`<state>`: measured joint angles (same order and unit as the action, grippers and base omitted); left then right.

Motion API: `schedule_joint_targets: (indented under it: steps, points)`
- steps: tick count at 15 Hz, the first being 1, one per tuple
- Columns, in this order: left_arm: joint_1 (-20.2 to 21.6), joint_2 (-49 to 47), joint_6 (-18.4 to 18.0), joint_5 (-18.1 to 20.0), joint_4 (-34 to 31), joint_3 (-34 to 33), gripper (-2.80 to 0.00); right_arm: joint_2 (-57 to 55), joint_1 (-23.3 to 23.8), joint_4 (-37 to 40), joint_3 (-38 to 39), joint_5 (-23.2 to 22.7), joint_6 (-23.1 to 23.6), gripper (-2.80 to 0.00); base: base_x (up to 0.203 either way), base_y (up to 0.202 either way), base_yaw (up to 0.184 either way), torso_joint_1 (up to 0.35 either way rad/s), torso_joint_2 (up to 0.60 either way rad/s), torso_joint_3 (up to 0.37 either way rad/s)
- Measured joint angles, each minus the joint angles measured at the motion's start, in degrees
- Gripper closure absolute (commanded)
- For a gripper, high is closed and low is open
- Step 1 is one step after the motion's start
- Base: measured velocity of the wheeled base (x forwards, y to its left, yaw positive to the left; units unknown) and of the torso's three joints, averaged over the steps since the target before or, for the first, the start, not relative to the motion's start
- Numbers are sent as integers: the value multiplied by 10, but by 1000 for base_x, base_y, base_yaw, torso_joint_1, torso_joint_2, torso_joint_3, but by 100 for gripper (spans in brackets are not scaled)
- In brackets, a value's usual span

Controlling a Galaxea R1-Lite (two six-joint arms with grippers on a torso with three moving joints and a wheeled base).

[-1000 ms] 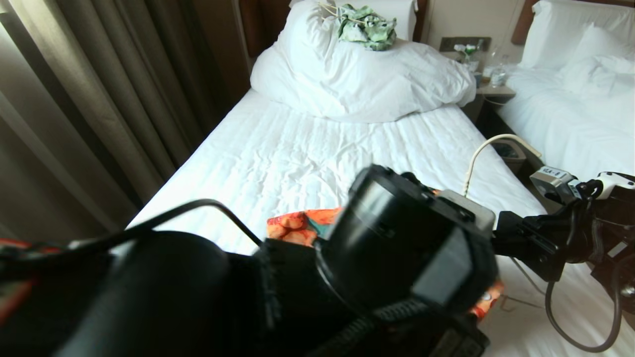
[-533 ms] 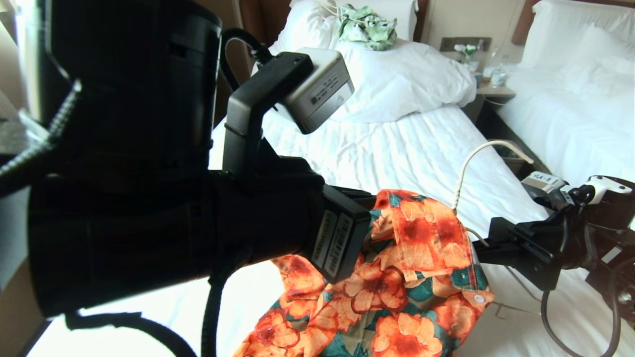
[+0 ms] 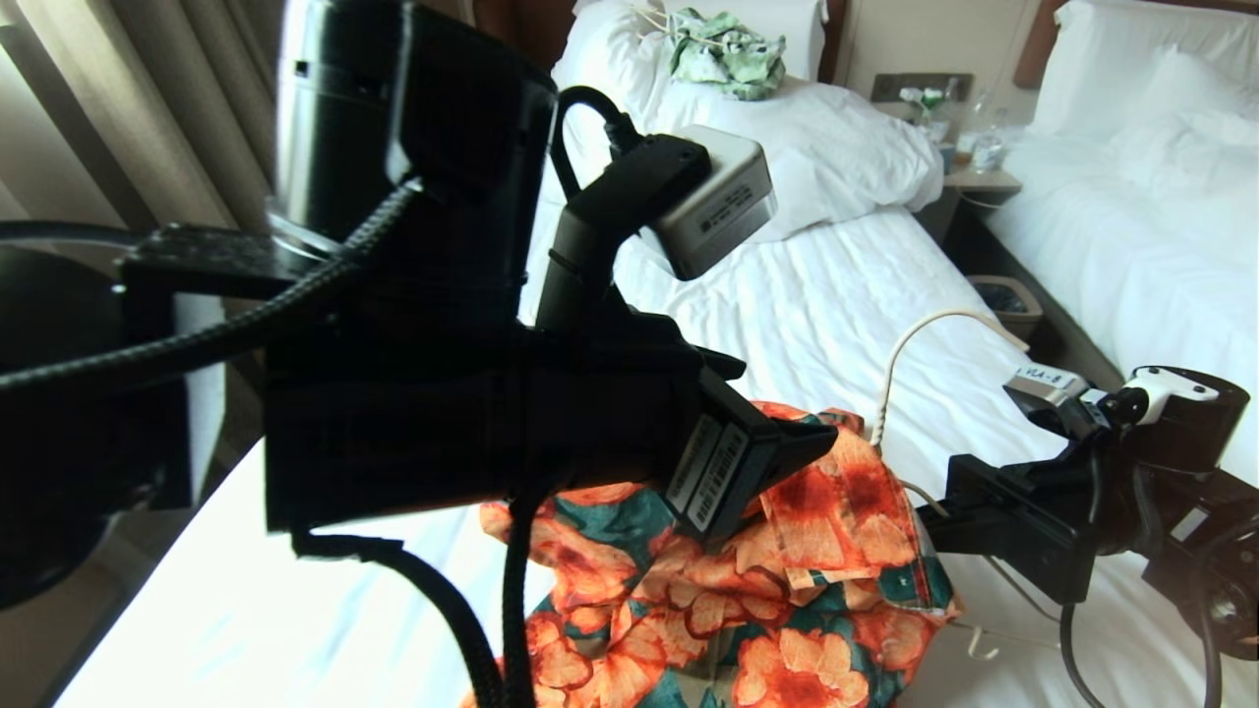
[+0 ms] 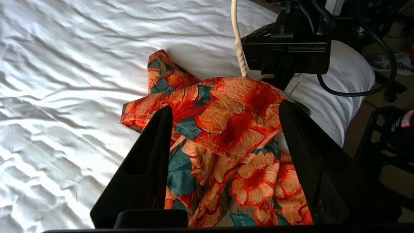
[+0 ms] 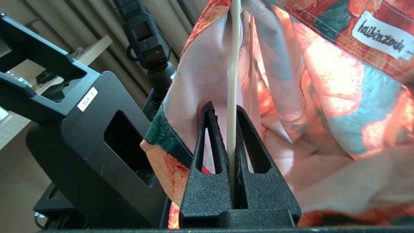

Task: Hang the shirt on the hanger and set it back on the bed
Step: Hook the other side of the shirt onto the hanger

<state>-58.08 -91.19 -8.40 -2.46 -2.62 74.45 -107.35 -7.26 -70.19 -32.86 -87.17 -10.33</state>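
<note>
Newly raised left hand (image 4: 223, 113) agape over shirt (image 3: 787, 580), white bed (image 3: 846, 295); right hand (image 5: 229, 113) clamping hanger (image 5: 233, 81).

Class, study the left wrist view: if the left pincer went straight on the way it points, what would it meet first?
Most likely the shirt: the left pincer stands open, its fingers either side of the flowered cloth draped over the hanger. Behind that lies the bed. Depth is hard to judge.

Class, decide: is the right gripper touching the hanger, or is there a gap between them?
Touching. The right wrist view shows the right gripper closed on the hanger, whose cream wire runs pinched between the two black fingers.
</note>
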Motion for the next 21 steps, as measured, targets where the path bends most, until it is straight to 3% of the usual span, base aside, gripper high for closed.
schedule_joint_targets:
  steps: [6, 13, 21]
  points:
    - [-18, 2, -3, -1, -3, -34, -280, 20, -28, -19, 27, 0, 2, 0, 0, 0, 0, 0, 0, 0]
    - [-9, 75, -23, -1, -17, -82, -280, 52, -110, -43, -27, 15, -81, 0, 0, 0, 0, 0, 0, 0]
    - [-3, 74, -36, 23, -17, -103, -280, 63, -150, -44, -29, 32, -89, 0, 0, 0, 0, 0, 0, 0]
